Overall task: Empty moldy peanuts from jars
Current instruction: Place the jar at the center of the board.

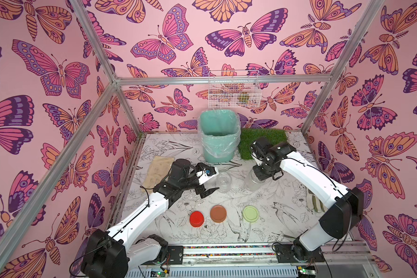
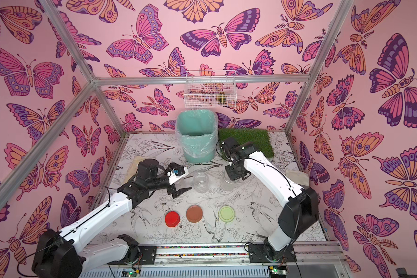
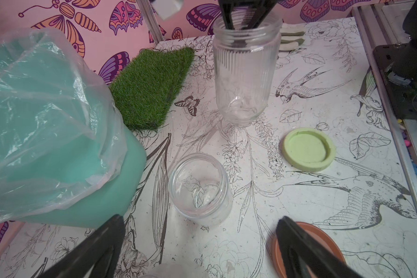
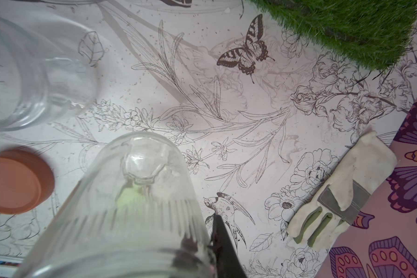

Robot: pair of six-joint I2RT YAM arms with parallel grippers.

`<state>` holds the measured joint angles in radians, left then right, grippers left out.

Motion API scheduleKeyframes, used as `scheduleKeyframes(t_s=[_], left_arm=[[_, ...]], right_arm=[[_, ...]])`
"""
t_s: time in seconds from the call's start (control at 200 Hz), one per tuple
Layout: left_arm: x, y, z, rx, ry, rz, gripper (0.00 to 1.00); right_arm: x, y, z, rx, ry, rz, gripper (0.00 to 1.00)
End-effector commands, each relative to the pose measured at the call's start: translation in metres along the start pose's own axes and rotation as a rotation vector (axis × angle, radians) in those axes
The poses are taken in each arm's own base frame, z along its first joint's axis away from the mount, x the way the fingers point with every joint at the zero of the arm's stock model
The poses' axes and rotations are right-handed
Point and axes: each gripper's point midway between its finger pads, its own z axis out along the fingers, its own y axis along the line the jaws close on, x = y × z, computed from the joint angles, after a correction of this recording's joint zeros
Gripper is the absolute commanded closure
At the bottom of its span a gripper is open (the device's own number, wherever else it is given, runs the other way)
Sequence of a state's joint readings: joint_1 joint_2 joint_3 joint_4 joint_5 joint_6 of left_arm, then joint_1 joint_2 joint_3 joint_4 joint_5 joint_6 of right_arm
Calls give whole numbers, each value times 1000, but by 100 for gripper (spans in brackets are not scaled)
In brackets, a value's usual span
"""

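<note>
hovering just at 9 o'clock of the short clear round plastic jar [image 1: 224,181] [image 2: 201,181] in both top views, the left gripper [image 1: 214,182] holds its black fingers spread wide with nothing between them. that jar stands upright and lidless mid-way on the white flower-printed table [image 1: 282,226]. just at its 3 o'clock, the right gripper [image 1: 257,179] is clamped on the mouth of the tall clear ribbed plastic jar [image 1: 250,185]. three round plastic lids lie apart in a row toward 6 o'clock: the red lid [image 1: 197,218], the brown lid [image 1: 218,213] and the light green lid [image 1: 250,213]. the teal plastic bin with clear liner [image 1: 217,154] stands at 12 o'clock, with the green artificial-grass mat [image 1: 263,142] just beside it at 1 o'clock.

the left wrist view shows the short jar ahead of the parted fingertips [image 3: 117,222], table print visible through its base. the tall jar hangs from the right gripper beyond it, and i cannot tell whether its base touches the table. the light green lid lies hollow side up.

the right wrist view shows one black finger [image 4: 224,248] outside the tall jar's wall and the other as a dark shape through the plastic. a pale leather work glove [image 4: 342,192] lies flat near the table edge.
</note>
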<state>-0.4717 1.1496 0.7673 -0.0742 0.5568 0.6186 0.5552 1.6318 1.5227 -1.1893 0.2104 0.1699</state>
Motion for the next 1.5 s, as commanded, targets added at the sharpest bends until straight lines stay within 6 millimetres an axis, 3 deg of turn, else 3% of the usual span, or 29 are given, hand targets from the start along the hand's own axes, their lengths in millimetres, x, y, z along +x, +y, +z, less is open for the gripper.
scheduleKeyframes(t_s=[0.0, 0.17, 0.581, 0.926, 1.247, 1.492], left_arm=[[1, -1, -3, -14, -9, 13, 0], [5, 0, -4, -28, 5, 25, 0], [9, 3, -1, -24, 15, 11, 0], [7, 8, -3, -37, 9, -12, 0], [-3, 20, -8, -84, -4, -32, 0], [-21, 63, -27, -266, -20, -115, 0]], right_arm=[[-8, -3, 7, 70, -1, 39, 100], [-13, 3, 32, 90, 36, 53, 100], [-21, 8, 57, 117, 33, 76, 95], [-16, 16, 65, 84, 59, 65, 77], [-20, 19, 43, 24, -12, 87, 49], [-28, 7, -8, -5, -176, 138, 20]])
